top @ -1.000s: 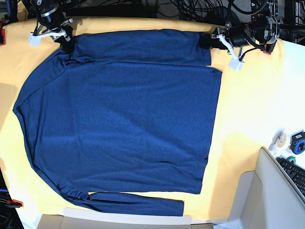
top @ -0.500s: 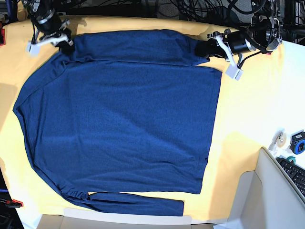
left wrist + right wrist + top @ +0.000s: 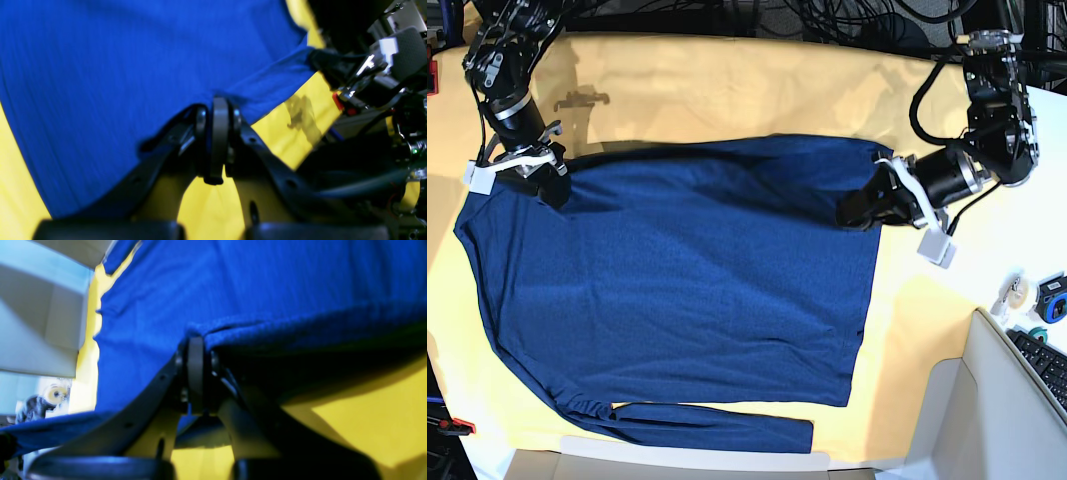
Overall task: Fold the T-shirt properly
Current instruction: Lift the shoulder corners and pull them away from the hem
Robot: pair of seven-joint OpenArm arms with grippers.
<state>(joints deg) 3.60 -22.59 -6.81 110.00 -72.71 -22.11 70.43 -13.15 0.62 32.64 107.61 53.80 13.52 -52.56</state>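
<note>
From where I'm sitting the T-shirt (image 3: 677, 290) is spread flat over most of the yellow-covered bench (image 3: 727, 85), with its far edge lifted and folded toward the middle of the shirt. Both arms have a corner of that edge.

Left hand (image 3: 855, 212) (right side of the base view) is pressed together on the shirt's hem-side corner. On the left wrist cam the hand (image 3: 218, 106) is clamped shut, with the blue fabric (image 3: 133, 66) bunching right at the tips and yellow cloth (image 3: 206, 206) underneath. It's blurry, but the pinch is clear enough.

Right hand (image 3: 555, 183) (left side of the base view) is doing the same at the shoulder-side corner. The right wrist cam shows the hand (image 3: 196, 343) closed on a doubled-over fold of the T-shirt (image 3: 267, 290), and there's a dark shadow under the raised cloth.

The near sleeve (image 3: 717, 425) lies folded along the bottom edge of the shirt, flat on the bench. A strip of bare yellow shows above the shirt.

Off to the right there's a keyboard (image 3: 1047, 365) and a couple of small tape rolls (image 3: 1037, 298), well apart from the shirt.
</note>
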